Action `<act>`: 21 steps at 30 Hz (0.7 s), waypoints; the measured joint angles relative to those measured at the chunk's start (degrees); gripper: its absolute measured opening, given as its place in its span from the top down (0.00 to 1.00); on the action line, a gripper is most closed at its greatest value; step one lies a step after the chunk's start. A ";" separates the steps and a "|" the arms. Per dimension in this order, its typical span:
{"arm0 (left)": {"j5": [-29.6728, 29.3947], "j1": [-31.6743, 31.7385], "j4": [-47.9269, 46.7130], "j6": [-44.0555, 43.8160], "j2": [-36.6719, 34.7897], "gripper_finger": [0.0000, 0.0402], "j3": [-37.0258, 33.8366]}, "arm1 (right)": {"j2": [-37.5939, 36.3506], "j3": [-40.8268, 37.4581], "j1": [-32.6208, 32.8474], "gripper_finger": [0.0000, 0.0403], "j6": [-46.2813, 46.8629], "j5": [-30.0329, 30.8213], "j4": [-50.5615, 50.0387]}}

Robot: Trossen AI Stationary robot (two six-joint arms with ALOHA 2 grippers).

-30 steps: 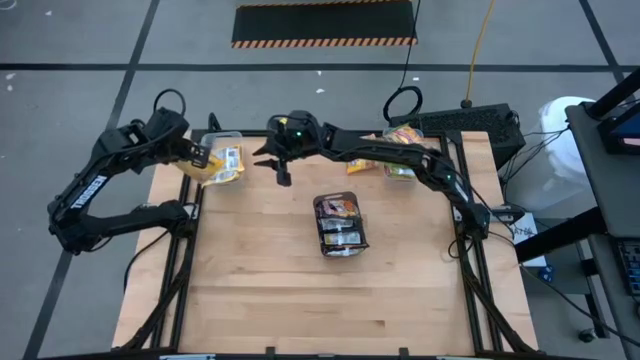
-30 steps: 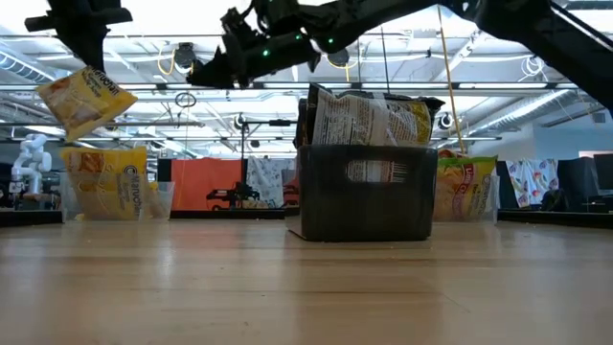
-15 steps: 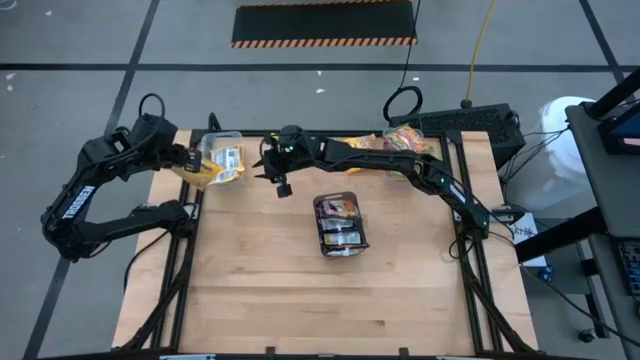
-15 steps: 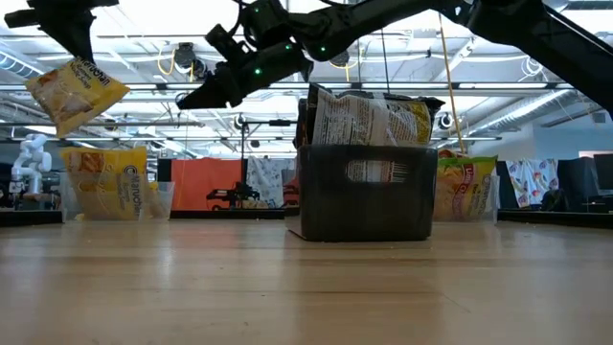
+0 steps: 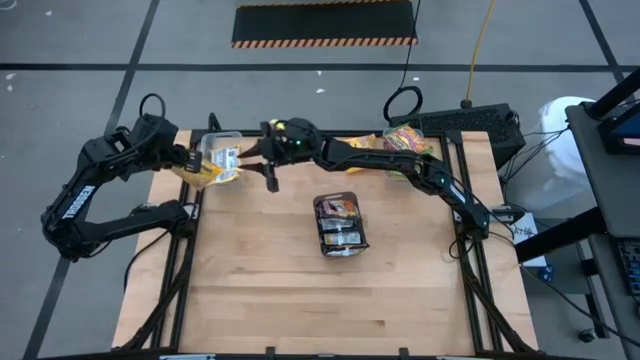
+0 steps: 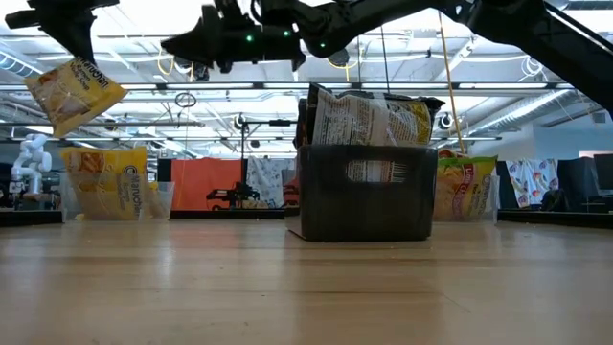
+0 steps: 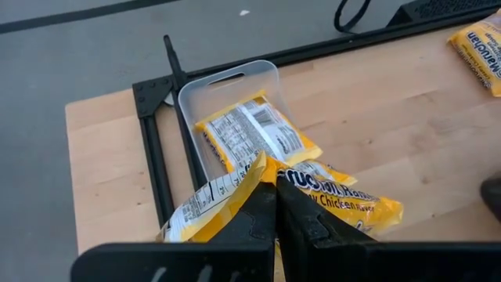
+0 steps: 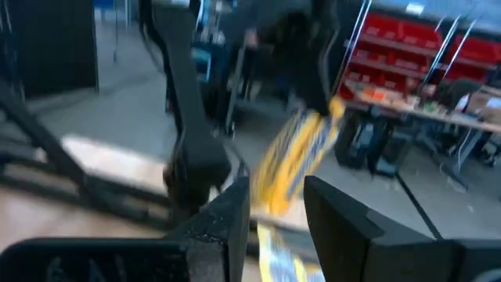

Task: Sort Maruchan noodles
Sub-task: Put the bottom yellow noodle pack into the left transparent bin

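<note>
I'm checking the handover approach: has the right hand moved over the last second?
Yes. In the high view the right hand has shifted away from the dark tray toward the clear tub at the table's far left corner.

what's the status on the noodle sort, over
Left gripper shut on yellow packet, above clear tub. Right gripper open, empty, close by. Dark tray holds packets.

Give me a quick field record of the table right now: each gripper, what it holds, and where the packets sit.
left gripper: shut on a yellow packet, raised above the left tub
right gripper: open, empty, in the air near the left tub
left tub: holds yellow packets
dark tray: centre of table, several packets standing in it
right tub: far right corner, holds orange-pink packets
</note>
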 joint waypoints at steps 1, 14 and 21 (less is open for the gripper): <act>0.04 0.00 -0.08 0.00 0.00 1.00 0.00 | 0.00 0.00 0.00 0.71 1.02 0.00 1.33; 2.23 0.00 -3.17 0.49 0.00 1.00 0.00 | 2.45 0.00 -0.28 0.75 3.23 2.21 11.21; 3.03 0.00 -3.51 1.92 0.00 1.00 0.00 | 5.86 0.00 -0.79 0.77 3.78 3.36 13.73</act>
